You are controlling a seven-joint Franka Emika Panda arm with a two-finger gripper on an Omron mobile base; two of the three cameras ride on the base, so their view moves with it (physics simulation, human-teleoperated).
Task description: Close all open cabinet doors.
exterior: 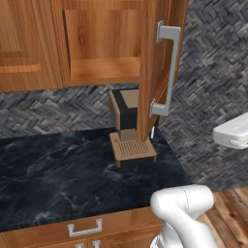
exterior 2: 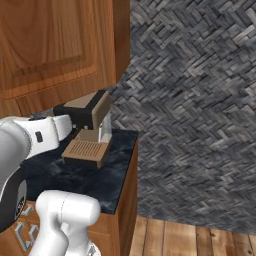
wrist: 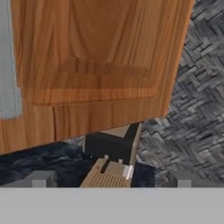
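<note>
Herringbone wall behind, open cabinet door (wrist: 96, 65) (handle left) fronts gripper (wrist: 111, 177).

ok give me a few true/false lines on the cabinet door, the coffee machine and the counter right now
1. The cabinet door stands open, edge-on to the left base view. True.
2. The coffee machine sits on the floor. False: it stands on the dark marble counter.
3. The door's handle is a long vertical grey bar. True.
4. The open cabinet is packed with plates. False: the part of its inside that shows is bare wood.
5. The wall behind is plain white. False: it is grey herringbone tile.
</note>
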